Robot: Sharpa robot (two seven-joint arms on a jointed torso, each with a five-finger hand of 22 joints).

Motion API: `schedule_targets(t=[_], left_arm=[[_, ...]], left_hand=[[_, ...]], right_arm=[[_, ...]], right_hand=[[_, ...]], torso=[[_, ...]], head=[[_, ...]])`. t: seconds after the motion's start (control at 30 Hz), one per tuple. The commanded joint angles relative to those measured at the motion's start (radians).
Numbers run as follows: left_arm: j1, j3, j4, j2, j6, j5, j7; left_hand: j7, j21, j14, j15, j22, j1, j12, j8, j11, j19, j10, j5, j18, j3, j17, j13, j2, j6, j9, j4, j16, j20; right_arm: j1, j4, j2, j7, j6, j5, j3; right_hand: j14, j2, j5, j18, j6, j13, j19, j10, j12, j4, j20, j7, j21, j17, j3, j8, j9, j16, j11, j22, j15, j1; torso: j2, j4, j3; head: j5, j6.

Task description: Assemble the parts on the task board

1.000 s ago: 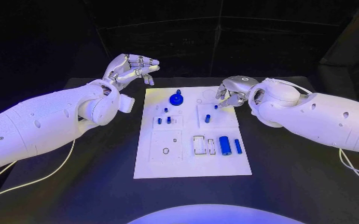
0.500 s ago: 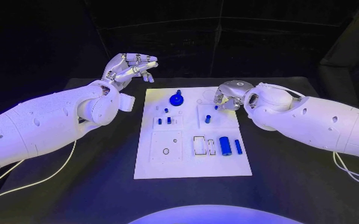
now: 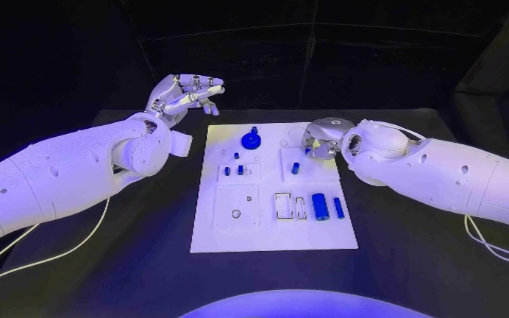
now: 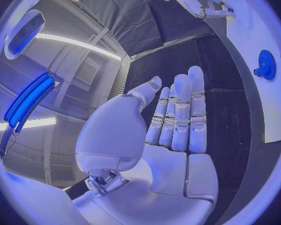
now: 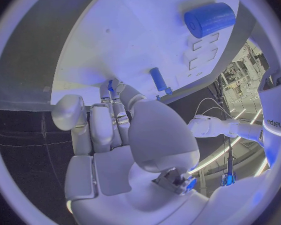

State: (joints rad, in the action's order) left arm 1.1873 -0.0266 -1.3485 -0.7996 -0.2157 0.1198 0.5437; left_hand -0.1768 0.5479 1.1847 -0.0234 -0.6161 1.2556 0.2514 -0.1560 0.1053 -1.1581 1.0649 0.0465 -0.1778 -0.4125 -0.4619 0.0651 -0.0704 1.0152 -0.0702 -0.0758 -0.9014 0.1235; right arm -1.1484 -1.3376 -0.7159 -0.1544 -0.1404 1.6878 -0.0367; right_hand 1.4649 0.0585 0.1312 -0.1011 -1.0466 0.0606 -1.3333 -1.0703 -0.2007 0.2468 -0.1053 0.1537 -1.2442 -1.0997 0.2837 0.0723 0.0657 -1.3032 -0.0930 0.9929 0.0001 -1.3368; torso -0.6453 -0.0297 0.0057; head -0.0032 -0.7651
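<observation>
The white task board (image 3: 271,233) lies mid-table. At its back stands a blue gear (image 3: 250,140), also seen in the left wrist view (image 4: 265,64). Two short pegs (image 3: 233,171) and another peg (image 3: 295,167) stand further forward. A large blue cylinder (image 3: 319,206) and a thinner one (image 3: 337,207) lie at the front right. My right hand (image 3: 318,141) is low over the board's back right, fingertips part open just above a small blue peg (image 5: 110,85), beside the standing peg (image 5: 158,80). My left hand (image 3: 187,96) hovers raised off the board's back left corner, palm (image 4: 172,135) bare, fingers extended.
A white rectangular frame (image 3: 282,205) and a small ring (image 3: 235,214) sit on the board's front half. Black table (image 3: 127,244) surrounds the board on both sides. A white cable (image 3: 64,248) trails under my left arm.
My right hand has moved left and down onto the board's back right, covering the small peg there. My left hand has barely shifted.
</observation>
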Motion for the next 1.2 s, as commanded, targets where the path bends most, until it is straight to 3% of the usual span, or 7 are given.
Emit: schedule_targets(t=[0.03,0.47,0.73,1.0,1.2], left_arm=[[0.001,0.001,0.001,0.002,0.006,-0.010,0.012],[0.000,0.001,0.009,0.004,0.002,-0.012,0.007],[0.000,0.001,0.013,0.004,0.002,-0.012,0.004],[-0.002,0.001,0.013,0.004,0.005,-0.012,-0.003],[-0.003,0.001,0.014,0.004,0.007,-0.013,-0.005]], left_hand=[[-0.006,-0.005,0.000,-0.002,0.002,0.004,-0.004,0.004,0.006,-0.008,0.003,0.002,-0.005,0.005,0.002,0.000,0.006,-0.004,0.001,-0.001,0.007,0.001],[-0.006,-0.007,0.001,-0.002,0.005,0.009,-0.004,0.004,0.006,-0.009,0.004,0.002,-0.005,0.005,0.003,0.001,0.007,-0.004,0.001,-0.003,0.008,0.001],[-0.006,-0.008,0.001,-0.002,0.005,0.009,-0.004,0.003,0.006,-0.010,0.004,0.002,-0.005,0.005,0.004,0.001,0.006,-0.004,0.001,-0.003,0.008,0.001],[-0.008,-0.010,0.001,-0.002,0.008,0.010,-0.004,0.004,0.007,-0.011,0.003,0.002,-0.005,0.009,0.005,0.001,0.004,-0.006,0.001,-0.004,0.009,0.001],[-0.008,-0.011,0.001,-0.002,0.009,0.009,-0.004,0.004,0.007,-0.012,0.002,0.002,-0.005,0.010,0.006,0.001,0.004,-0.006,0.001,-0.004,0.009,0.001]], right_arm=[[0.001,0.004,0.003,0.008,0.048,-0.004,-0.001],[0.004,0.012,0.012,-0.015,0.032,0.014,-0.001],[0.006,0.002,0.008,-0.013,-0.060,0.035,-0.001],[0.006,-0.032,-0.016,0.014,-0.168,0.036,-0.001],[0.006,-0.063,-0.042,0.019,-0.215,0.017,0.000]], right_hand=[[0.031,-0.003,-0.005,-0.007,-0.013,0.001,-0.005,-0.020,0.000,0.007,-0.006,0.003,-0.007,0.001,0.030,-0.003,0.002,0.000,0.001,0.005,0.005,0.015],[0.030,-0.021,-0.010,-0.006,-0.055,0.003,-0.008,-0.066,0.004,0.022,-0.002,0.002,-0.018,0.003,0.151,0.003,0.005,-0.010,0.007,0.019,0.001,0.048],[0.030,-0.018,-0.027,0.003,-0.088,0.007,-0.030,-0.107,-0.002,0.031,0.007,-0.005,-0.052,0.011,0.218,0.011,0.008,-0.012,0.016,0.072,-0.008,0.035],[0.031,-0.029,-0.022,0.006,-0.090,0.006,-0.038,-0.110,0.003,0.031,0.010,-0.004,-0.064,0.009,0.237,0.008,0.007,-0.016,0.017,0.090,-0.010,0.038],[0.031,-0.036,-0.019,0.007,-0.089,0.006,-0.039,-0.110,0.006,0.033,0.010,-0.004,-0.066,0.009,0.247,0.006,0.006,-0.017,0.016,0.092,-0.010,0.037]], torso=[[0.001,0.0000,0.0002],[0.001,0.0002,0.0001],[0.001,0.0015,0.0005],[0.002,0.0014,0.0004],[0.001,0.0007,-0.0002]], head=[[0.000,-0.001],[-0.001,-0.004],[0.000,-0.004],[-0.001,0.001],[-0.003,0.007]])
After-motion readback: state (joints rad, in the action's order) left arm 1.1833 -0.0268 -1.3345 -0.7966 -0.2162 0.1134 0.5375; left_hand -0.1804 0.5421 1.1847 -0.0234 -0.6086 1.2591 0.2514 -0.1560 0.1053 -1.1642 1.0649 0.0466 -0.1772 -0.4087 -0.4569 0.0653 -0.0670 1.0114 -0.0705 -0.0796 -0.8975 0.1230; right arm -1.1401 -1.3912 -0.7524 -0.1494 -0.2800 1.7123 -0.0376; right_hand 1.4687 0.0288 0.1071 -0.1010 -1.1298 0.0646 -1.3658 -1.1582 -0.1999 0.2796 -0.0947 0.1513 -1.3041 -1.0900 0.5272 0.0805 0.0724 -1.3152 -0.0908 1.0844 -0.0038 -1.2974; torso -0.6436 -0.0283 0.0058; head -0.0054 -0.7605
